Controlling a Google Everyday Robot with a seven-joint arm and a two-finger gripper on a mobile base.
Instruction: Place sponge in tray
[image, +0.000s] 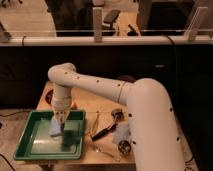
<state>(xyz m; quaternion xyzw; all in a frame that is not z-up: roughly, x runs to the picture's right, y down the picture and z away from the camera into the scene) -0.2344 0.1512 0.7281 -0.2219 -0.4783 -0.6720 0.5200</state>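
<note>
A green tray (30, 145) sits at the left front of the small wooden table. My gripper (59, 125) hangs over the tray's middle, pointing down. A pale blue sponge (56, 129) is at the gripper's tip, just above or on the tray floor; I cannot tell whether it is touching. The white arm (100, 90) reaches from the right across the table to the tray.
To the right of the tray lie a dark-handled utensil (104, 131), a pale packet (121, 134), a small round tin (123, 147) and other small items. A dark round object (48, 96) sits at the table's back left. A railing and chairs stand behind.
</note>
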